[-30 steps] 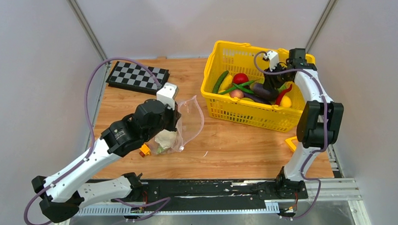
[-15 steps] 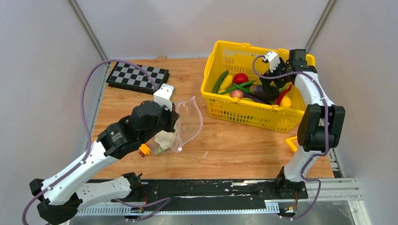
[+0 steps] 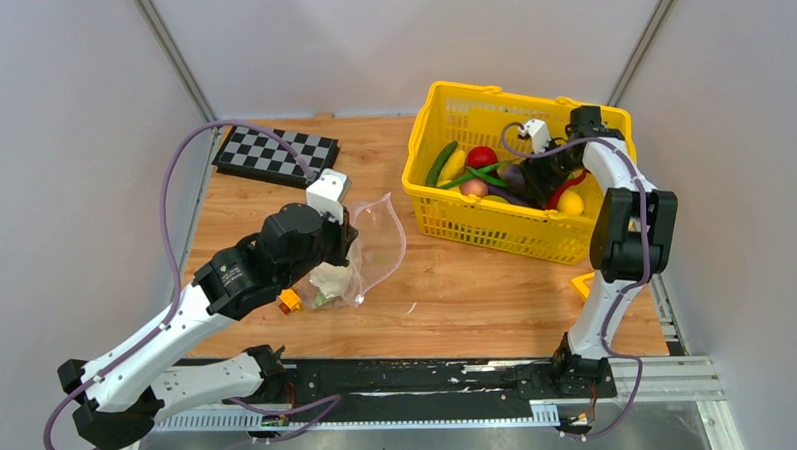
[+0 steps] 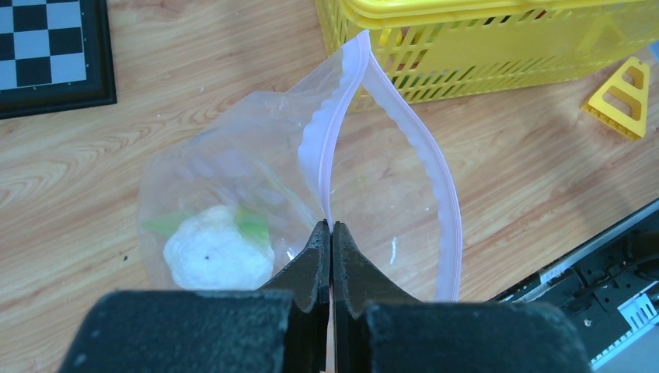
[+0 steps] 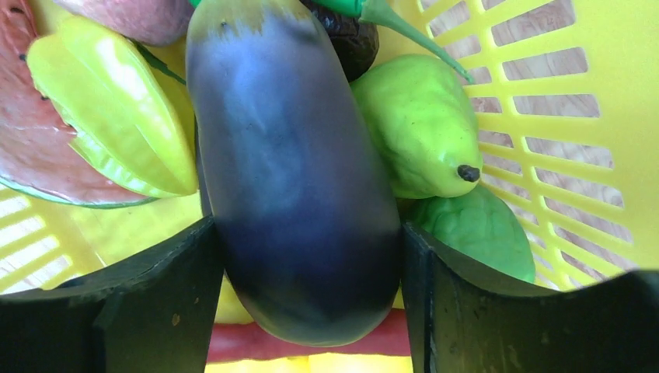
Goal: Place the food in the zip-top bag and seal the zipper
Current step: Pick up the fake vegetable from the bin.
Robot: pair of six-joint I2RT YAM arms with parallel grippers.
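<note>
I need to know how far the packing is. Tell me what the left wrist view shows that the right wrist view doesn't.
Only the left wrist: the left gripper shut on the zip-top bag at its zipper, mouth open, one white-and-green food piece inside. Only the right wrist: the right gripper, fingers against both sides of the eggplant. Both: the yellow basket.

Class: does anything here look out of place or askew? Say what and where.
An orange toy block lies beside the zip-top bag, though it isn't food; a yellow triangular piece sits astray at the right edge of the table.
</note>
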